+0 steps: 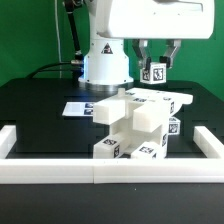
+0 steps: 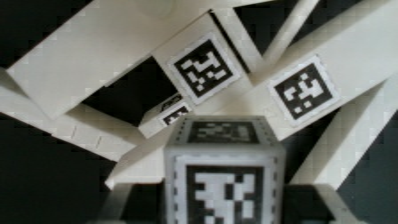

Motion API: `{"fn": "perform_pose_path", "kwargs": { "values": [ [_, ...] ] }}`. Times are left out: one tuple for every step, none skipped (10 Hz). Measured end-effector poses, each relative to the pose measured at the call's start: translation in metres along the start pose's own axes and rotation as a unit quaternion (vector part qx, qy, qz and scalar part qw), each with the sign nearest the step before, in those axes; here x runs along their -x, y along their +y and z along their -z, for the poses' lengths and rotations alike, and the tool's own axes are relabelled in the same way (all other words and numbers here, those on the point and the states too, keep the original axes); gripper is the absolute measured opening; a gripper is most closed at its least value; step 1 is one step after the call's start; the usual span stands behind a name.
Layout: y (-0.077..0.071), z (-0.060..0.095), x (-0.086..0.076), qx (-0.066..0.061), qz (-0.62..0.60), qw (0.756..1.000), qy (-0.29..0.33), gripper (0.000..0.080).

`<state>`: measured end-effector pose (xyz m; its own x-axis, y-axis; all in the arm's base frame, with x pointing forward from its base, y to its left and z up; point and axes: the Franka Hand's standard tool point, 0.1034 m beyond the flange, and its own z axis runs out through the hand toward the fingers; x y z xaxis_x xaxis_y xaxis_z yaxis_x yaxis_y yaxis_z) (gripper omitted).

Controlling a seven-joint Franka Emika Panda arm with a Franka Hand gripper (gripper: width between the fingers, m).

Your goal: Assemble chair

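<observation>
White and tagged, a small block [image 1: 157,72] sits clamped between the gripper's [image 1: 157,64] dark fingers [image 1: 147,52]. Just beneath them stands the half-built chair [image 1: 135,125] on a black table [image 1: 40,115]; farther out lies a long white rail [image 1: 60,168].

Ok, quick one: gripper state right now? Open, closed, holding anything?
Gripper: closed on a small white tagged chair piece, held clear of the table.
</observation>
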<state>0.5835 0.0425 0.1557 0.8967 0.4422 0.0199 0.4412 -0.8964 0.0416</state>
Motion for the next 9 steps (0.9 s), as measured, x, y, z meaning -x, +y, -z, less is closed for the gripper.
{"fn": "perform_pose_path", "kwargs": {
  "values": [
    [0.0, 0.0, 0.0, 0.0, 0.0, 1.0, 0.0, 0.029],
    [0.0, -0.001, -0.001, 0.001, 0.001, 1.0, 0.001, 0.029],
    [-0.002, -0.004, -0.003, 0.002, 0.003, 1.0, 0.0, 0.029],
    [-0.002, -0.006, -0.005, 0.003, 0.004, 1.0, -0.001, 0.029],
    [-0.001, -0.008, -0.005, 0.004, 0.004, 1.0, -0.002, 0.029],
    [-0.001, -0.012, -0.005, 0.004, 0.005, 1.0, -0.005, 0.029],
    [-0.001, -0.015, -0.004, 0.004, 0.005, 1.0, -0.007, 0.029],
    [-0.002, -0.015, -0.004, 0.004, 0.005, 1.0, -0.007, 0.029],
    [-0.003, -0.017, -0.004, 0.005, 0.006, 1.0, -0.006, 0.029]
  ]
}}
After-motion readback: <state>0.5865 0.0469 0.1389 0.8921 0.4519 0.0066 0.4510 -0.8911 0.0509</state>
